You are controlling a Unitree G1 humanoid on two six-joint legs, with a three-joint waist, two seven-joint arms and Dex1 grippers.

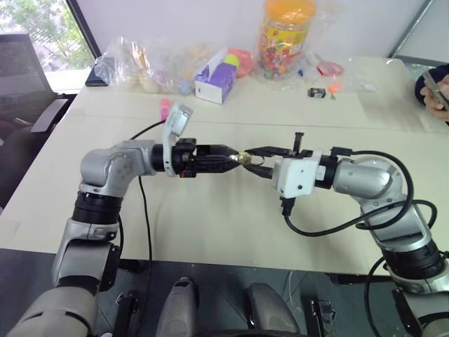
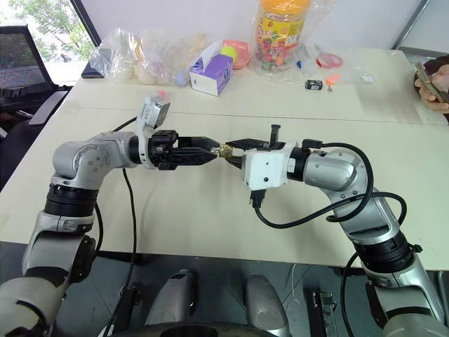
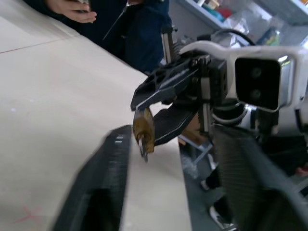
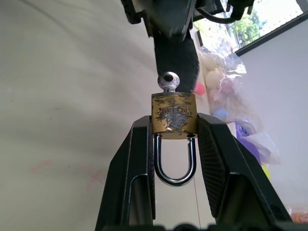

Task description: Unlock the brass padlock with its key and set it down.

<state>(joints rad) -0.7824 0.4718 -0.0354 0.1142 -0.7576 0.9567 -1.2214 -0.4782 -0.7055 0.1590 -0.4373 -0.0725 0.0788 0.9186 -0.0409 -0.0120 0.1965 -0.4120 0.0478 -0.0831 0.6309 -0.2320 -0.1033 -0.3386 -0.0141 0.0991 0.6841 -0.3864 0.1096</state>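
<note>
Pale beige worktop (image 1: 210, 225) spans the scene, with a clutter of bags, a purple tissue box (image 1: 216, 82) and a tall candy jar (image 1: 285, 36) ranged along its far edge, well behind the brass padlock (image 4: 173, 112). Take the padlock as your landmark: it hangs in mid-air above the middle of the worktop, between the two arms.

To its left, you see the left gripper (image 2: 210, 150) pointing level at the padlock. In the left wrist view its fingers (image 3: 98, 192) stand apart on either side of the padlock and clasp nothing, so read them as released. The key (image 4: 168, 81) sits in the padlock's base with its bow protruding toward that gripper, which suggests the turning step is in hand or just finished.

To the padlock's right, the right gripper (image 4: 173, 132) is clenched on the brass body from both sides, with the shackle pointing back toward its wrist. This hold keeps the keyway exposed to the opposite arm.

You cannot tell whether the shackle has sprung: both legs meet the body, but the joint is tiny. The key's blade is hidden inside the lock. At the far right, well away from the padlock, a person's hand (image 1: 436, 90) is cut off by the frame.
</note>
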